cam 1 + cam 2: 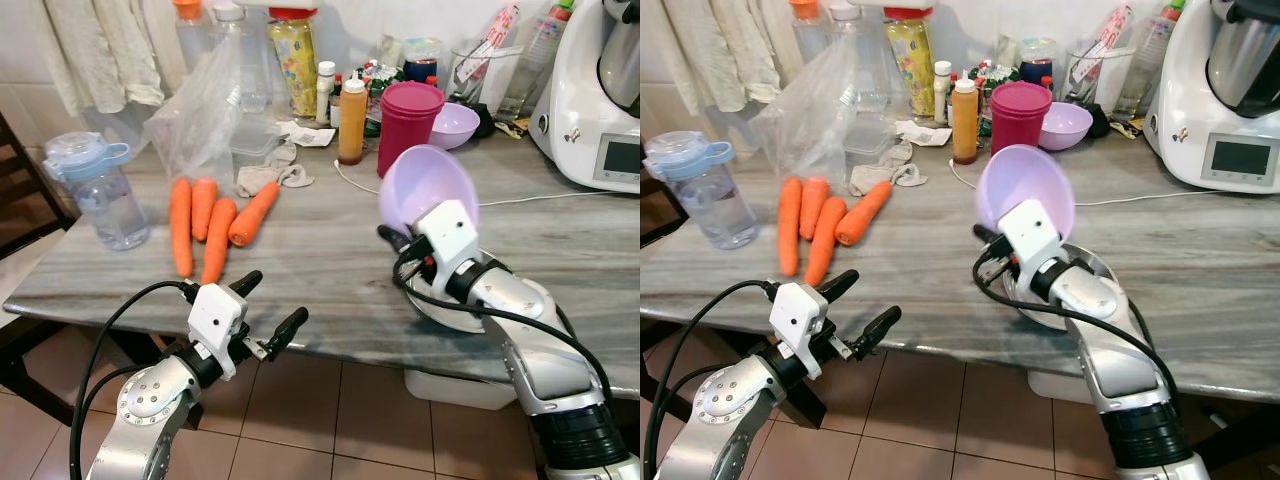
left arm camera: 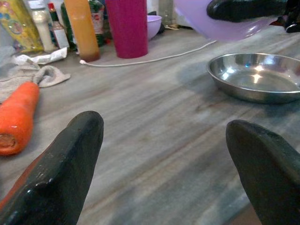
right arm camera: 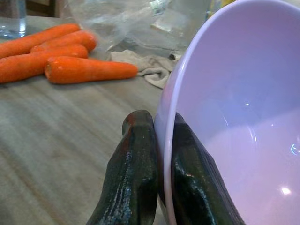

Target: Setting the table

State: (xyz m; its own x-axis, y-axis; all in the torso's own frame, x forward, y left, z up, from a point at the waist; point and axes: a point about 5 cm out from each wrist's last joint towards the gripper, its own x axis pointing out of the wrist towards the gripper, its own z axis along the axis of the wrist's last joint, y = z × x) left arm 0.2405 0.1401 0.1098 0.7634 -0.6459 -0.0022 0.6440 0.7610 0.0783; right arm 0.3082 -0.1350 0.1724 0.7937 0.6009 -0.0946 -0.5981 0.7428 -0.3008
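Observation:
My right gripper [image 1: 393,238] is shut on the rim of a lilac plastic bowl [image 1: 423,183] and holds it tilted on edge above the grey table [image 1: 320,265]. In the right wrist view its two black fingers [image 3: 136,164] pinch the lilac bowl's [image 3: 234,103] rim, one inside and one outside. A shallow steel bowl [image 2: 255,79] rests on the table just under that wrist. My left gripper [image 1: 272,300] hovers open at the table's front edge, with nothing between its fingers [image 2: 70,154].
Several carrots [image 1: 210,225] lie left of centre, beside a water bottle [image 1: 100,190] and a plastic bag [image 1: 205,110]. At the back stand a magenta tumbler [image 1: 408,125], an orange bottle [image 1: 351,120], a second lilac bowl [image 1: 455,122] and a white kitchen machine [image 1: 600,90].

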